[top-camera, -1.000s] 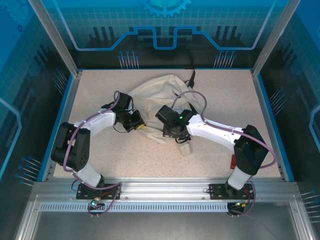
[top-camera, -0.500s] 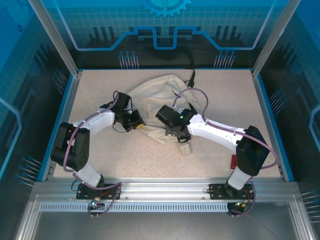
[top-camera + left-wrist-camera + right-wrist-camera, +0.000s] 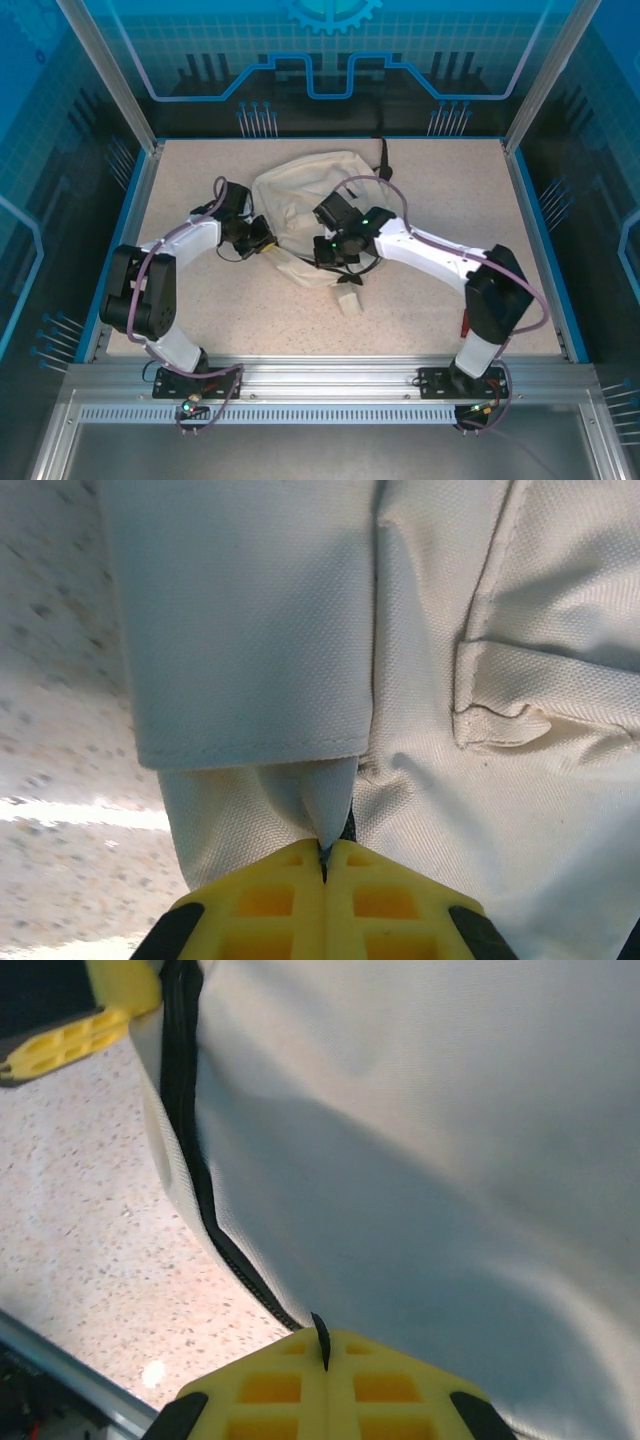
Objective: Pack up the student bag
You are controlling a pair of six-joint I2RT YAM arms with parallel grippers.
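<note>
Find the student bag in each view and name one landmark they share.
Top external: student bag mid-table, toward the back.
Left wrist: student bag across top and right, a fold pinched by the left gripper.
Right wrist: student bag upper right, black zip trim along its left edge.
Shared landmark: speckled table, left of the bag in both wrist views.

- The cream student bag (image 3: 298, 190) lies on the speckled counter (image 3: 210, 310), near the back.
- A black strap (image 3: 383, 153) sticks out at the bag's back right corner.
- 2 white arms bend in toward the bag.
- The left end effector (image 3: 263, 240) is at the bag's left edge.
- The right end effector (image 3: 328, 252) sits on the bag's front part.
- A small pale fabric tab sticks out at the front of the bag.
</note>
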